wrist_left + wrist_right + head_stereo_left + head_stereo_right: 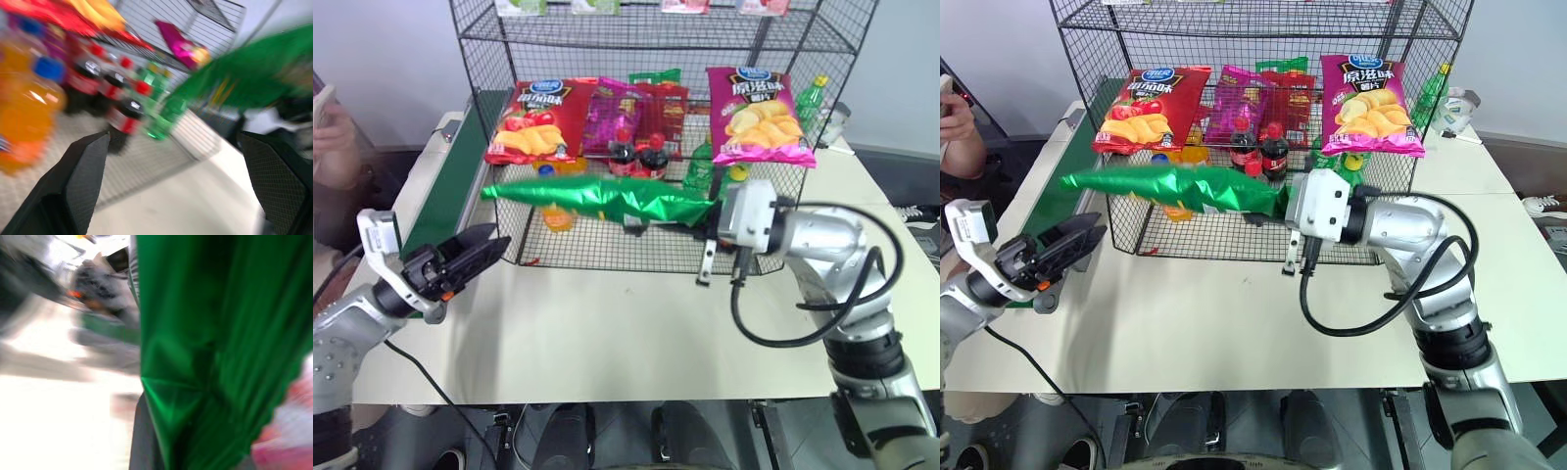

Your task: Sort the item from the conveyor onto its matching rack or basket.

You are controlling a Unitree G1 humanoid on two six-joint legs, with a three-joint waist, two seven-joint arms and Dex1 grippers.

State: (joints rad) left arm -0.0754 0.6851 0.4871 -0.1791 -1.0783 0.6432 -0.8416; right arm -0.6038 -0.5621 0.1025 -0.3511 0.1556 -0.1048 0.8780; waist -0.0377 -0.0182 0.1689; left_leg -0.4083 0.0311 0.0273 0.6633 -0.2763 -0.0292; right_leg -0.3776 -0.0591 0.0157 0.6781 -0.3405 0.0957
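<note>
Right gripper (pixel 710 217) is clamped on one end of the green chip bag (pixel 597 198); the bag lies level, long axis left-right, in front of the wire rack (pixel 489 98). Left gripper (pixel 475 257) spread wide, empty, near-left, below the bag's free end.

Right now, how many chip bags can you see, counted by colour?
Green chip bags, one held by the right gripper: 2
Red chip bags: 2
Magenta chip bags: 2
Total: 6
</note>
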